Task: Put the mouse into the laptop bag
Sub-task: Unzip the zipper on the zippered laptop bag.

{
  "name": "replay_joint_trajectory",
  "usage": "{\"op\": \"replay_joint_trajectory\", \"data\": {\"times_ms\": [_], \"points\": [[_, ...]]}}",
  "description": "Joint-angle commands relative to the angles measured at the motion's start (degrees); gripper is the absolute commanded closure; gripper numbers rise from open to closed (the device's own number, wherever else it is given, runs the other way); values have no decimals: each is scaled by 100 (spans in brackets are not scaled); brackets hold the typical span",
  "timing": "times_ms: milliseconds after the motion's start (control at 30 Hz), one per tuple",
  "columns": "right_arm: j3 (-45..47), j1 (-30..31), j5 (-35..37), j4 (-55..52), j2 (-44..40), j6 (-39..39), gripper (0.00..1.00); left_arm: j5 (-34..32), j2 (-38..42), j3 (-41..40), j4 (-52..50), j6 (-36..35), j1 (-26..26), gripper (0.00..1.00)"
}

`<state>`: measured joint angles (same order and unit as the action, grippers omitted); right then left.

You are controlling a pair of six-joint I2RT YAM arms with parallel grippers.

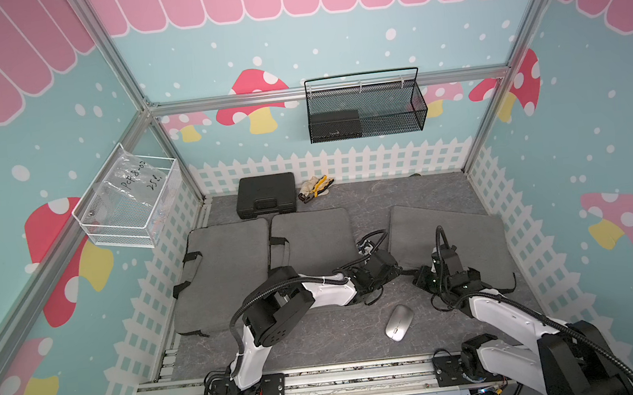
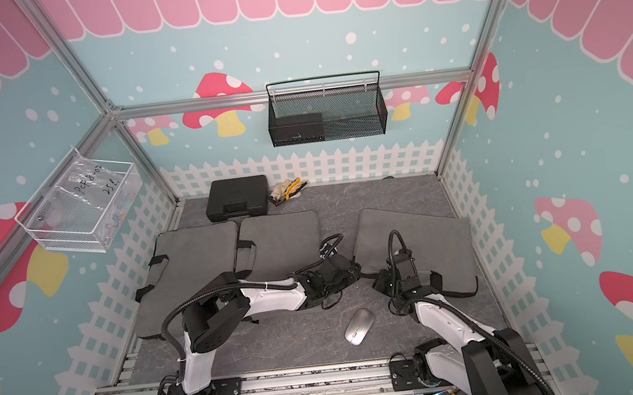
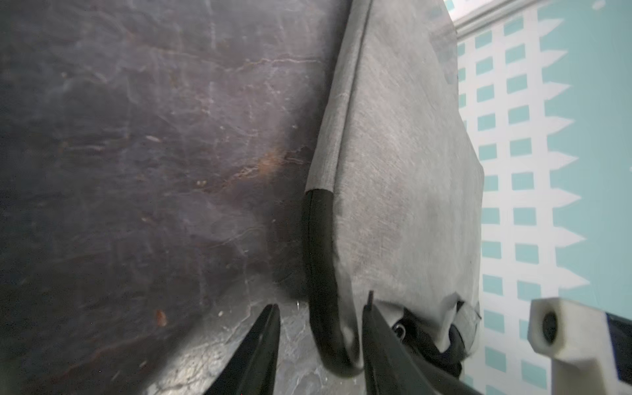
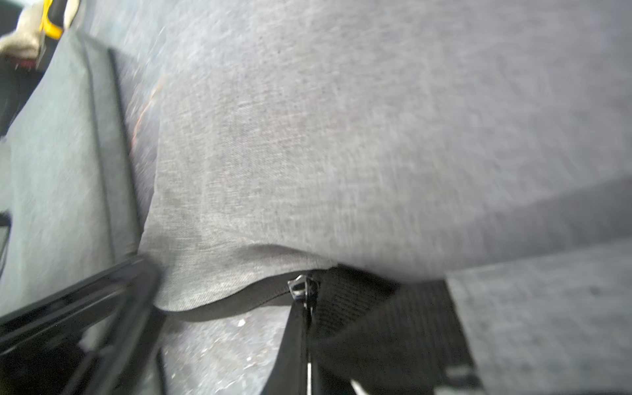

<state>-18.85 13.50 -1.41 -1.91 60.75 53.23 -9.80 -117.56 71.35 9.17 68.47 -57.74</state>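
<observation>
Mouse [image 1: 399,323]: silver, lying on the worktop [image 1: 320,336] between the arms, near the laptop bag [image 1: 464,231] but outside it.
Left tool [image 3: 321,342]: fingers apart, straddling the bag's black-trimmed corner.
Right tool [image 4: 306,321]: fingers together, pinching the zipper pull [image 4: 302,287].

Bright, even top views; dim, softly blurred wrist views.

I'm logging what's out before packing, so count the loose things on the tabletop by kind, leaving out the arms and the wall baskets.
Grey laptop bags: 3
Silver mouse: 1
Black hard case: 1
Cream and yellow item beside the case: 1
Total: 6
</observation>
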Motion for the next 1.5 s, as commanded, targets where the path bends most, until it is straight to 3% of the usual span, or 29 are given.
{"op": "replay_joint_trajectory", "data": {"times_ms": [0, 133, 267, 733, 867, 1033, 1100, 1267, 1467], "points": [[257, -144, 575, -163, -421, 285, 100, 267, 54, 484, -657, -374, 443, 47], [363, -172, 551, -272, -812, 294, 100, 1127, -514, 1146, -902, -743, 963, 41], [356, -166, 372, -249, -804, 237, 100, 1942, -1268, 2113, -1225, -1016, 1146, 41], [378, -158, -158, 233, -500, -45, 100, 2641, -2484, 3553, -1382, -1029, 1063, 35], [373, -150, -432, 503, -226, -93, 100, 2718, -2629, 3682, -1303, -1002, 1054, 47], [303, -48, -607, 695, -31, -104, 100, 2760, -2693, 3696, -1109, -958, 1041, 87], [240, 132, -592, 756, 17, -65, 100, 2659, -2656, 3663, -1118, -977, 1036, 97], [-93, 888, -403, 920, 376, 112, 100, 2475, -2532, 3490, -998, -976, 1001, 100], [-556, 1313, -474, 1188, 1149, 157, 100, 2250, -2284, 3130, -882, -967, 1010, 100]]}}
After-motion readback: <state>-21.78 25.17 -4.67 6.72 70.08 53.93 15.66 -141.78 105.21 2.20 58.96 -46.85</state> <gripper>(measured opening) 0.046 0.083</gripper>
